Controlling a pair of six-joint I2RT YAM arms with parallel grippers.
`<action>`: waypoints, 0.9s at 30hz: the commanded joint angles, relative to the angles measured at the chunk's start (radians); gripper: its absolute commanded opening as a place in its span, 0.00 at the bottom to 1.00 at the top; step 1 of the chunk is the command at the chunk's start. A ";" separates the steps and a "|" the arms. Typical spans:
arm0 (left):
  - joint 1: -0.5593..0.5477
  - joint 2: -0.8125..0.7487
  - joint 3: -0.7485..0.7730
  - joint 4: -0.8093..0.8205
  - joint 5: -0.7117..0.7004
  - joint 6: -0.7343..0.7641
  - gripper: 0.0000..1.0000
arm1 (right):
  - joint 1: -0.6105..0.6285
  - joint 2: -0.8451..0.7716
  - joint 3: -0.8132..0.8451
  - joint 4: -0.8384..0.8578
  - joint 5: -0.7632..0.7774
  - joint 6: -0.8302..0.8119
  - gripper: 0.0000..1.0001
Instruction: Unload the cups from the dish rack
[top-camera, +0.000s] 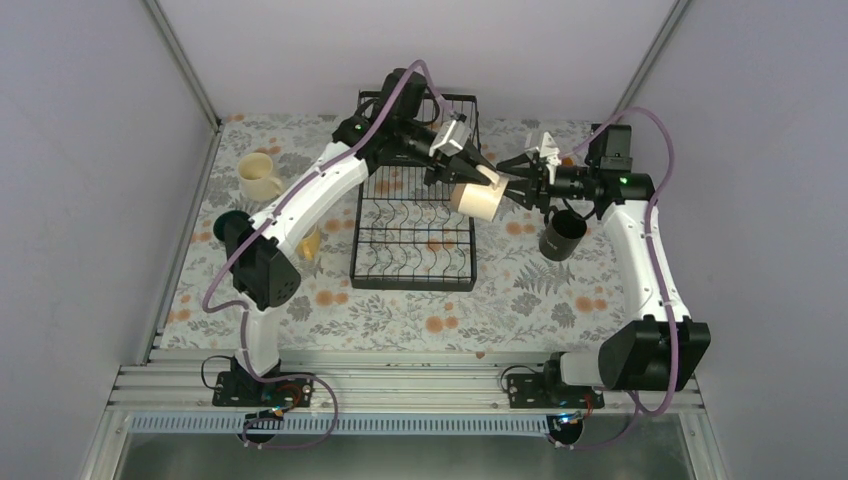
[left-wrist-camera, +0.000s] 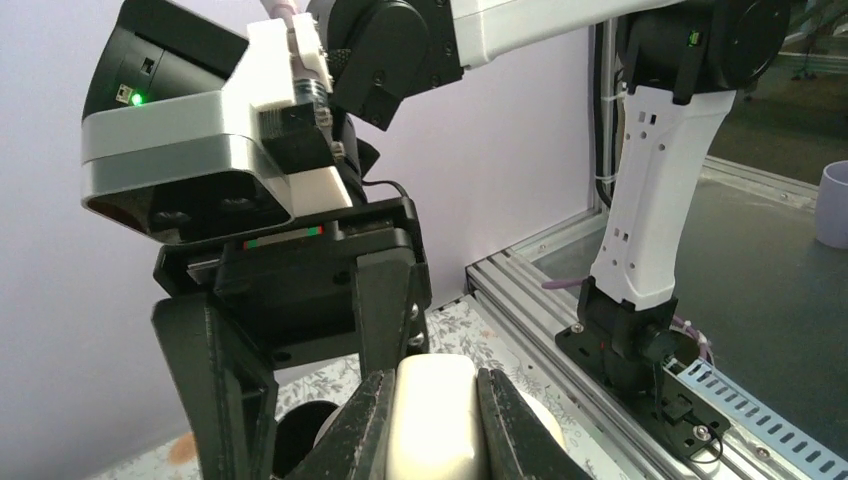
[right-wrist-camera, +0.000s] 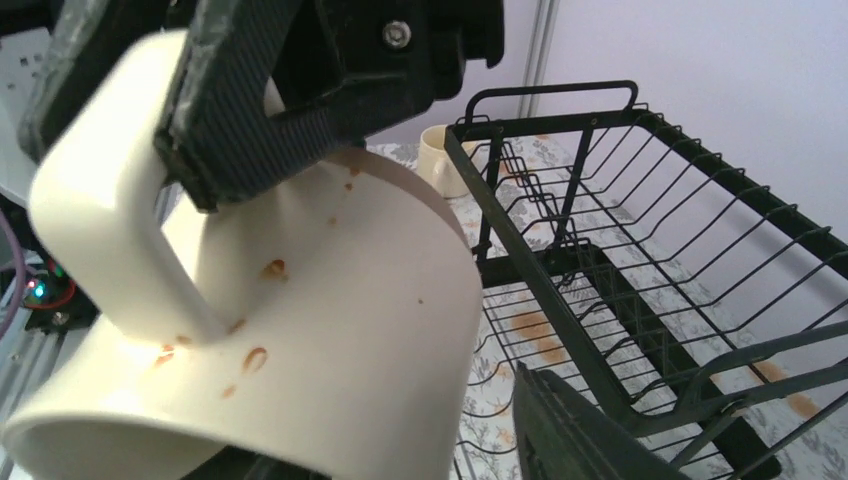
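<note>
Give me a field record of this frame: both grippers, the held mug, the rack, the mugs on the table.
left gripper: jaws shut on the handle of the stained off-white ceramic mug, tilted in the air at the rack's right edge
right gripper: jaws open, close to that mug's body; contact unclear
black wire dish rack: no mug seen in its visible part
black ceramic mug: upright on the table, right of the rack
cream ceramic mug: on the table, left of the rack
</note>
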 joint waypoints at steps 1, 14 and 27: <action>-0.015 -0.011 0.052 0.052 0.076 -0.005 0.02 | 0.027 -0.009 0.009 0.086 -0.010 0.087 0.38; -0.015 -0.066 -0.021 0.038 -0.124 0.009 0.23 | 0.052 -0.008 0.073 -0.024 0.160 0.055 0.03; 0.002 -0.320 -0.291 0.101 -0.565 0.136 1.00 | 0.052 -0.061 0.194 -0.292 0.409 -0.036 0.03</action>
